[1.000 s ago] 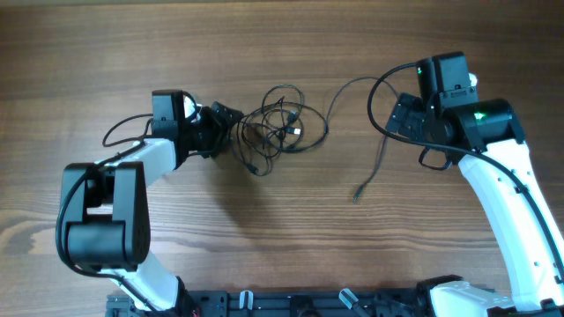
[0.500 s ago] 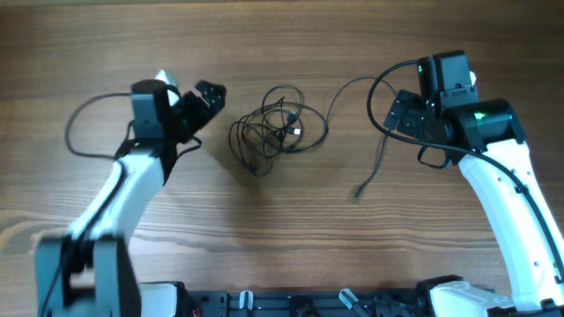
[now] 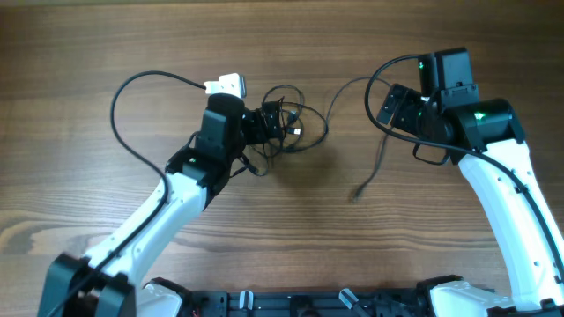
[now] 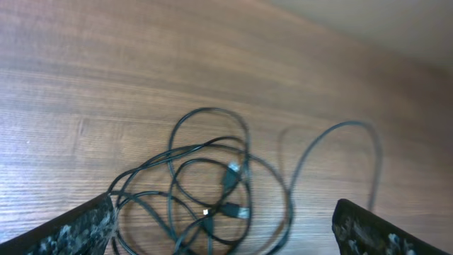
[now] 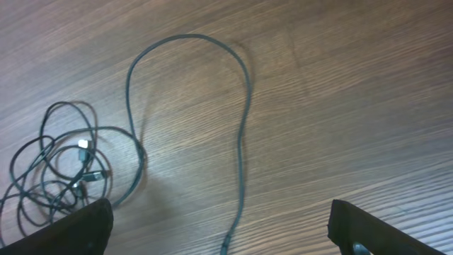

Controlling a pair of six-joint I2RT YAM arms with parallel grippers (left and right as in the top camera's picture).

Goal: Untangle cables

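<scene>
Hovering at the left edge of the tangled cables [image 3: 284,129], the left gripper [image 3: 261,124] is mid table [image 3: 264,229] with its jaws spread wide and nothing clamped. In the left wrist view both fingers [image 4: 78,228] sit in the lower corners, well apart. The coil of thin black loops lies flat on the wood between them, with small plug ends [image 4: 232,172] bunched near its middle. One long tail [image 3: 352,83] leaves the right side of the coil, arcs toward the far edge, then comes back near, ending in a free plug [image 3: 357,195] on bare wood. The right gripper [image 3: 394,106] is far right, over the right side of that arc. Its jaws are also wide apart and hold nothing. In the right wrist view the tail runs down between its fingers [image 5: 74,228], with the coil off to the left, apart from this gripper. Neither gripper touches a cord.
</scene>
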